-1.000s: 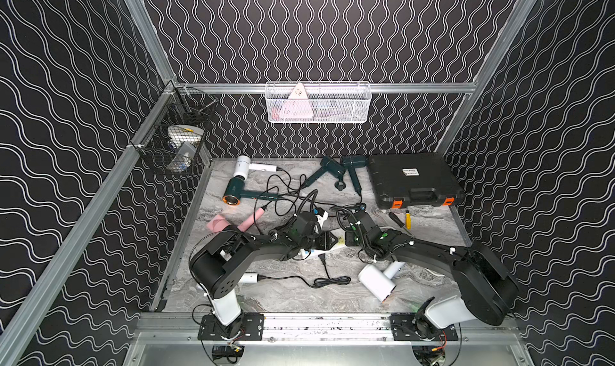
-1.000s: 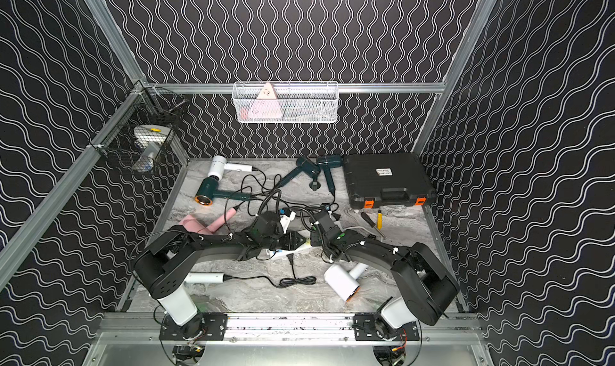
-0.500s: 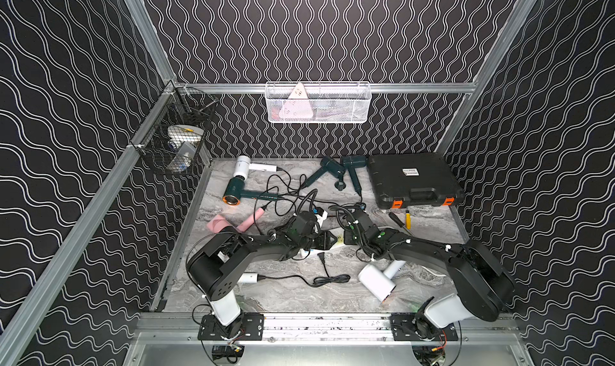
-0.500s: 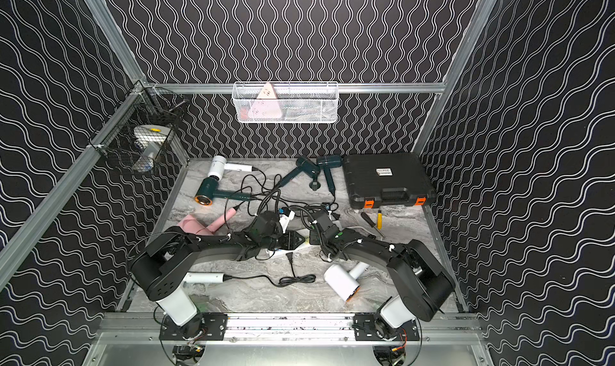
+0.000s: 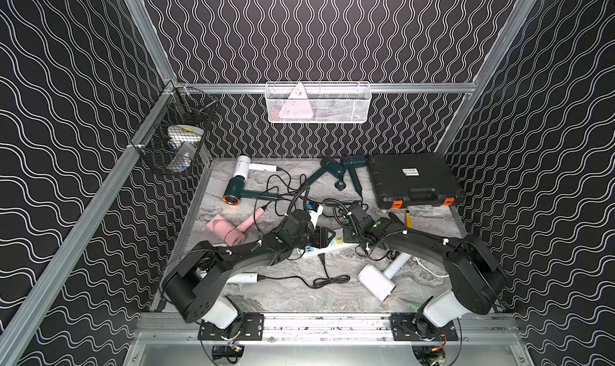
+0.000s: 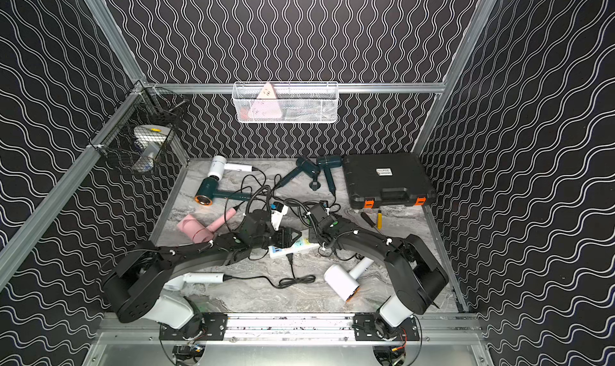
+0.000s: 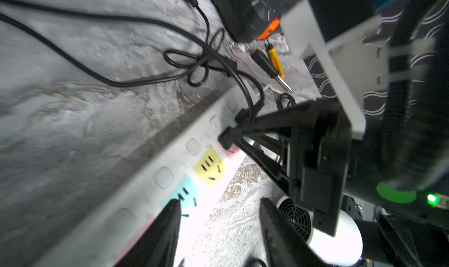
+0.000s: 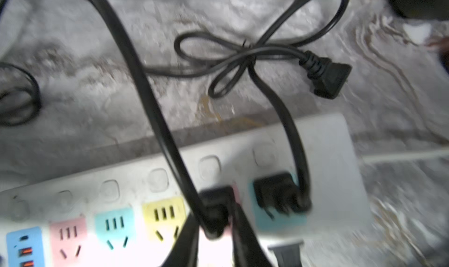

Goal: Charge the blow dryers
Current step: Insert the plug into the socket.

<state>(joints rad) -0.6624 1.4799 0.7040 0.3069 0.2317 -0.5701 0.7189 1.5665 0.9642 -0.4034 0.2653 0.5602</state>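
Grey marbled tabletop (image 5: 293,301), walled in by black wave-patterned panels, carries the blow dryers, all lying on their sides. At the back lie a white dryer (image 5: 241,168), a copper-ringed teal dryer (image 5: 234,189) just in front of it, and two more teal dryers (image 5: 329,168) (image 5: 349,163) side by side next to the black case (image 5: 412,178). A pink dryer (image 5: 224,229) sits toward the left edge. Another white one (image 5: 376,281) rests near the front, and a third white dryer (image 5: 246,278) is partly hidden under the left arm. Black cords tangle across the middle.

Between the arms lies the white power strip (image 8: 328,144). One black plug (image 8: 216,200) sits in its pink socket and a second plug (image 8: 274,193) in the teal socket beside it. A loose plug (image 8: 328,76) lies on the table just past the strip.

The right gripper (image 8: 215,217) straddles the plug in the pink socket, its jaws narrowly parted. Blur hides whether the fingers press on it. The left gripper (image 7: 220,205) hangs over the strip's teal and yellow sockets, its jaws spread wide with nothing between them.

A yellow screwdriver (image 5: 407,219) lies in front of the case.
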